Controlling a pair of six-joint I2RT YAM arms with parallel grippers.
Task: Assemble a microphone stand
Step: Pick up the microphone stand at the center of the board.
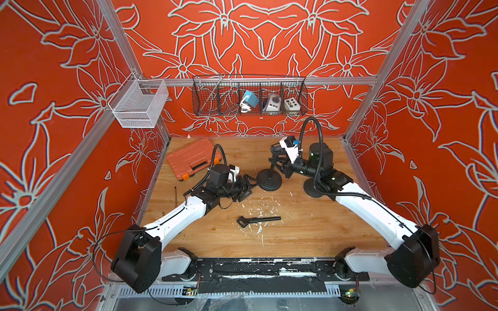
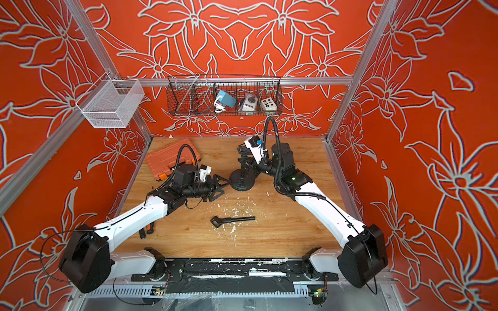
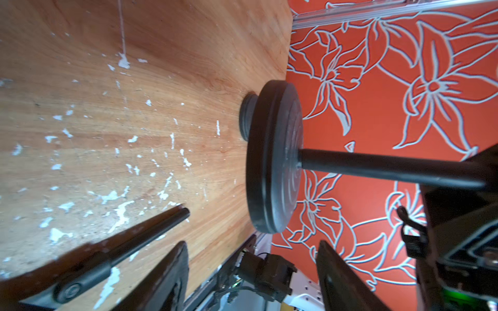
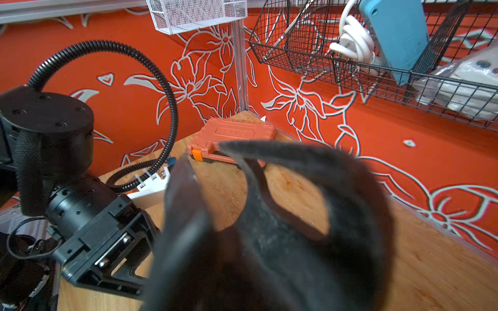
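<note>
Nearest, a black clip arm (image 1: 258,220) lies on the desk (image 1: 310,231); beyond, the left hand (image 1: 252,187) gapes wide beside the stand base (image 1: 269,184), whose upright rod (image 3: 377,167) the right hand (image 1: 275,163) seems to pinch; behind, a shut orange case (image 1: 188,159) and a wire basket (image 1: 204,103) holding a blue box (image 1: 251,99), white cable (image 1: 244,107) and white switch boxes (image 1: 292,105).

We find no writing that we can read in any of these views. The orange case (image 4: 237,132), at the far left of the scene, carries a raised panel on its lid with embossed characters, but they are too blurred for us to make out. In the wire basket (image 1: 199,94) hanging at the far side, the white box (image 1: 292,104) at its right end shows only round coloured buttons, and we can read no label on it.
</note>
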